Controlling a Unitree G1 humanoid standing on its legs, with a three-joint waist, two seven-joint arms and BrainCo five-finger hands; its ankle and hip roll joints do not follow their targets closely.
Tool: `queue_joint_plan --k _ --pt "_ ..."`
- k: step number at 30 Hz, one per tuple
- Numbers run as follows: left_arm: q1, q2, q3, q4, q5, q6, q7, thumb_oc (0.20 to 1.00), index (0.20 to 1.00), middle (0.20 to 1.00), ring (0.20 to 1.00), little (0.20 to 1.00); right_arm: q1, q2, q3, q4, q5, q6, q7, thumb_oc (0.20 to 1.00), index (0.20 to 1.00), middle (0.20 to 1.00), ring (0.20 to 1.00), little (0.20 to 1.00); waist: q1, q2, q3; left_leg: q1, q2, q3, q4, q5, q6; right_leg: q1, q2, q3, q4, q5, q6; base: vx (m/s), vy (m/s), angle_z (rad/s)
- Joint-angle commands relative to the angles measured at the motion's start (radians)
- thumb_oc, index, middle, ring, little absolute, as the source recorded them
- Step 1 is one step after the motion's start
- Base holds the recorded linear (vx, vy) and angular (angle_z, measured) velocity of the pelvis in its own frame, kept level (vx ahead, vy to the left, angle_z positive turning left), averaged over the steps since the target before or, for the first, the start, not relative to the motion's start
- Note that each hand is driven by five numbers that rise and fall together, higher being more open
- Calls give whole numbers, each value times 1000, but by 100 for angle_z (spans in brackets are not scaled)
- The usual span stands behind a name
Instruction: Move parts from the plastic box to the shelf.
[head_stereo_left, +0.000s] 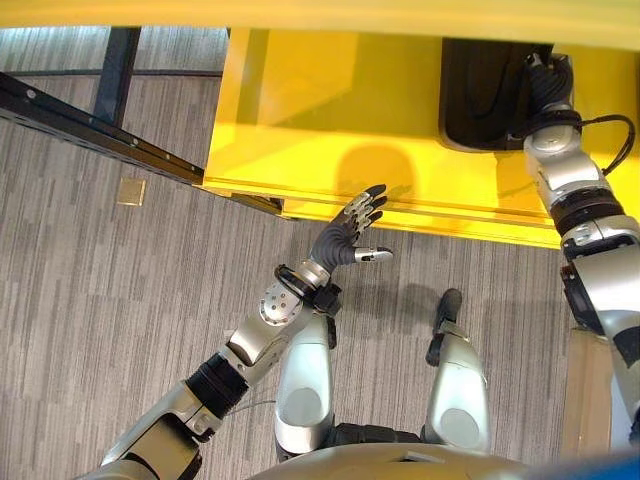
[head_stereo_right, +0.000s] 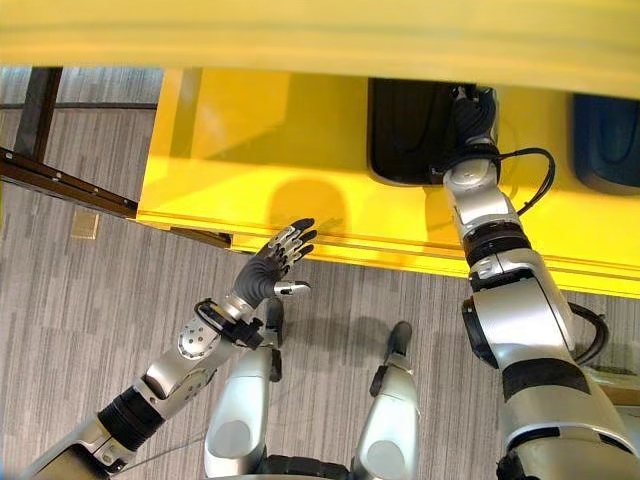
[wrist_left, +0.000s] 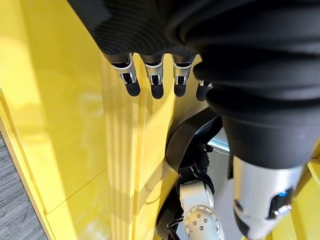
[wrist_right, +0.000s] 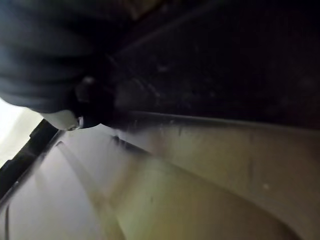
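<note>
A black plastic box (head_stereo_right: 405, 120) stands on the yellow shelf (head_stereo_left: 330, 110), at its right part. My right hand (head_stereo_right: 470, 112) grips the edge of this box at its right side. The right wrist view is dark and shows the box's pale inner wall (wrist_right: 200, 170) from very close; no part can be made out there. My left hand (head_stereo_left: 345, 238) hovers open, fingers spread, just in front of the shelf's front edge, holding nothing. In the left wrist view its fingers (wrist_left: 156, 82) point along the yellow surface.
A dark blue bin (head_stereo_right: 605, 140) stands on the shelf to the right of the black box. A dark metal frame rail (head_stereo_left: 80, 125) runs over the grey floor at the left, near a small brass floor plate (head_stereo_left: 130, 190). A yellow upper board (head_stereo_left: 320, 10) overhangs.
</note>
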Motion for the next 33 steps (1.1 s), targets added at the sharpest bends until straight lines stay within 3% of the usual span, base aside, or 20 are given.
queue_joint_plan --k 1,23,33 --pt "-9 -9 -39 -61 9 -75 19 1000 1000 1000 1000 1000 -43 -39 60 27 -9 16 -27 200 200 200 200 200 29 25 2 -22 -56 39 70 -40 58 -49 60 -45 164 -78 -79 0 0 0" --pt "5 -9 -64 -65 15 -92 40 1000 1000 1000 1000 1000 -69 -67 86 66 -40 42 -79 200 200 200 200 200 24 30 2 -22 -52 41 85 -50 57 -54 54 -50 190 -91 -84 0 0 0" --pt "9 -10 -77 -67 24 -114 62 1000 1000 1000 1000 1000 -83 -94 110 62 -126 48 -92 200 200 200 200 200 15 31 2 -27 -52 46 92 -57 58 -66 51 -42 202 -95 -85 1 5 -1"
